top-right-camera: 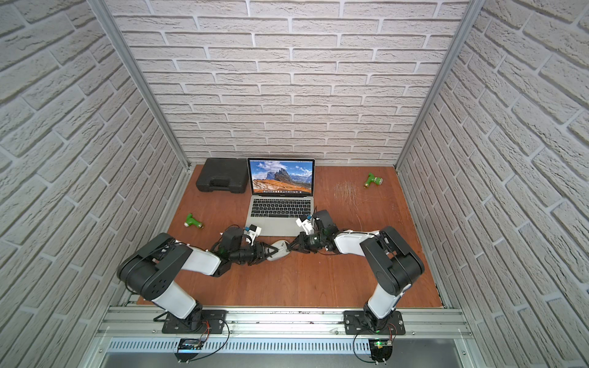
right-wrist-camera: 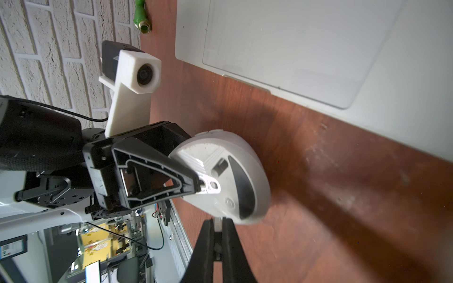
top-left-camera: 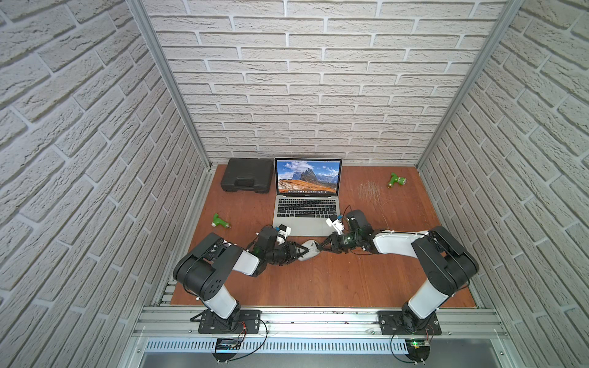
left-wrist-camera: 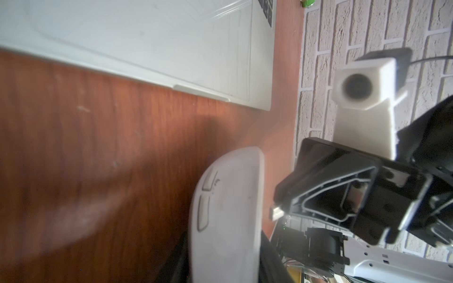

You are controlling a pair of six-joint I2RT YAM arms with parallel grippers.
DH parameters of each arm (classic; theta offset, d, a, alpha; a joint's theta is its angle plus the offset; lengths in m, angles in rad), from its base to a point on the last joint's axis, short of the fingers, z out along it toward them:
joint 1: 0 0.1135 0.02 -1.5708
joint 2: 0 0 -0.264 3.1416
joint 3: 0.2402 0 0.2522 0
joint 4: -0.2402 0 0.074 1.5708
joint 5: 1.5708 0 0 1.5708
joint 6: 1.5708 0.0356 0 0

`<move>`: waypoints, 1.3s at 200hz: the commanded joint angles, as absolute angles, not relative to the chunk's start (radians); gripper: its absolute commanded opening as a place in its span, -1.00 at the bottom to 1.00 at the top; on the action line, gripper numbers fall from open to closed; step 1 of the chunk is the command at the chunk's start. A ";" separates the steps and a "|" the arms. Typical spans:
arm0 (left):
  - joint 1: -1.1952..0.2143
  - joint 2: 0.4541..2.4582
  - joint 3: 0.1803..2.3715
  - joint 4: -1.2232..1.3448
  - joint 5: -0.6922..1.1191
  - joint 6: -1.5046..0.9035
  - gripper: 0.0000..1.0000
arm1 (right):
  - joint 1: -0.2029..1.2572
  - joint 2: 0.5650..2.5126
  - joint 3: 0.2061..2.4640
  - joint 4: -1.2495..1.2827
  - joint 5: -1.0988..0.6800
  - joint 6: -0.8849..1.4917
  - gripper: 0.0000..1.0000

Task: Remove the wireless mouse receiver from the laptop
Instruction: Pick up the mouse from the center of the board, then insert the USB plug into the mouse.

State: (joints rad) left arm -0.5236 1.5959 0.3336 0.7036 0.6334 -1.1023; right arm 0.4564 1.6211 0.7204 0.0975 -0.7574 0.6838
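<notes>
One tiny silver-plugged wireless mouse receiver pinched in right gripper; left gripper clamps the mouse.

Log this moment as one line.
left gripper: shut on light grey oval computer mouse | right gripper: shut on tiny wireless mouse receiver, near mouse's underside | slim silver laptop: open, screen lit

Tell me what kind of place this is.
Probably a lab robot cell, not a real room: brick-pattern panels in an aluminium frame, a wooden tabletop with a laptop.
</notes>
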 commanded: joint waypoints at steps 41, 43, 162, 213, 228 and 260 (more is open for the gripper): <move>-0.575 1.418 0.381 0.556 0.468 -1.032 -1.00 | 0.492 1.294 1.002 -0.490 -0.428 0.575 -0.94; -0.580 1.412 0.383 0.553 0.461 -1.038 -1.00 | 0.496 1.293 1.011 -0.498 -0.420 0.579 -0.94; -0.805 1.288 0.374 0.561 0.003 -1.186 -1.00 | 0.638 1.466 1.140 -0.487 -0.264 0.784 -0.95; -0.813 1.335 0.392 0.624 0.025 -1.188 -1.00 | 0.644 1.536 1.132 -0.414 -0.260 0.814 -0.95; -0.813 1.330 0.363 0.678 0.003 -1.212 -1.00 | 0.643 1.548 1.121 -0.393 -0.248 0.834 -0.95; -0.810 1.354 0.313 0.840 -0.004 -1.238 -1.00 | 0.637 1.570 1.130 -0.362 -0.247 0.869 -0.95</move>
